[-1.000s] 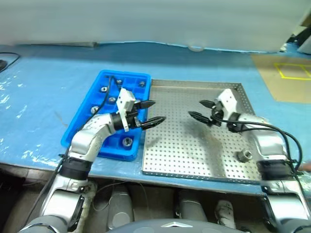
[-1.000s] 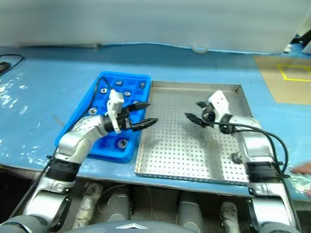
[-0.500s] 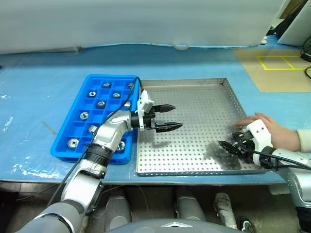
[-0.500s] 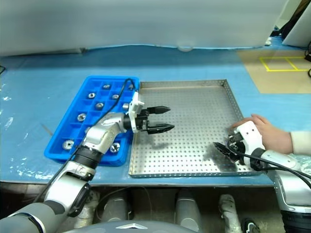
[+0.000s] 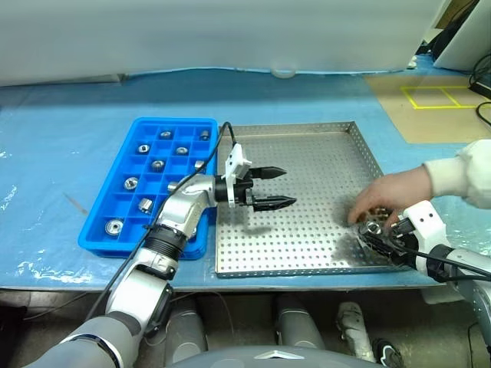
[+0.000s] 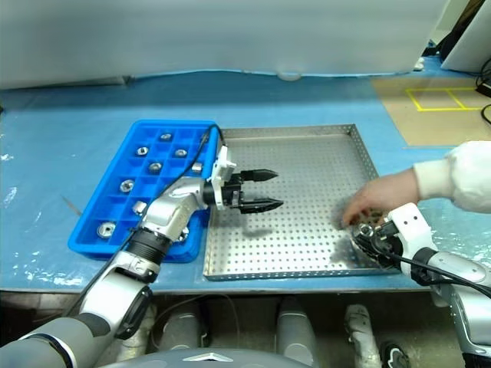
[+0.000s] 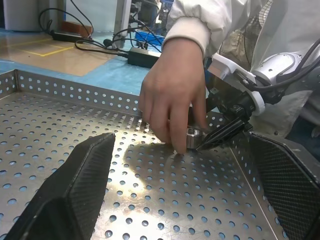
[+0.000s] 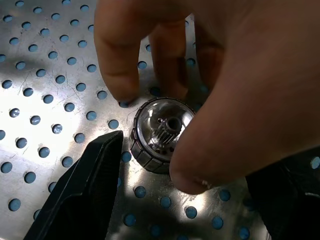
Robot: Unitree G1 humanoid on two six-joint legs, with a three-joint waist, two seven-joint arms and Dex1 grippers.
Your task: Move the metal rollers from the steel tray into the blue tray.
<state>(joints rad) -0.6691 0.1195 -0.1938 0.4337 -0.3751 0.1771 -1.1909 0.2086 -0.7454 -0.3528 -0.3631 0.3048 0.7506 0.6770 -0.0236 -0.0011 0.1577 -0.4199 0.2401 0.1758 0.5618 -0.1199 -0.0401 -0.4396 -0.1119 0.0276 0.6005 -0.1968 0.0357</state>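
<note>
Metal rollers (image 5: 131, 183) are seen sitting in the small square pockets of the blue tray (image 5: 100, 230), one in each of about eleven pockets. One more roller (image 8: 161, 133), round with a ridged side and a small toothed hub in the middle, lies on the dotted floor of the steel tray (image 5: 307, 146), close to the tray's corner at about 4 o'clock.

The blue tray is laid right beside the steel tray, at its 9 o'clock side, and the two edges are nearly touching. Most of the steel tray's floor is bare, with lots of open room from the middle out to 12 o'clock. A low rim is raised all around it.

Both trays are set on a blue sheet (image 5: 61, 130) that covers the table. A brown floor patch with yellow tape lines (image 5: 433, 96) is seen far off at 2 o'clock.

The left gripper (image 5: 276, 187) is held level over the steel tray near its 9 o'clock edge. Its two black fingers are spread wide and nothing is between them.

The right gripper (image 8: 175, 195) is held low at the roller. Its fingers are parted, one on each side of the roller, and no touch can be made out. A person's hand (image 5: 387, 195) in a white sleeve is reached in from 3 o'clock, and the roller is pinched by its fingertips.
</note>
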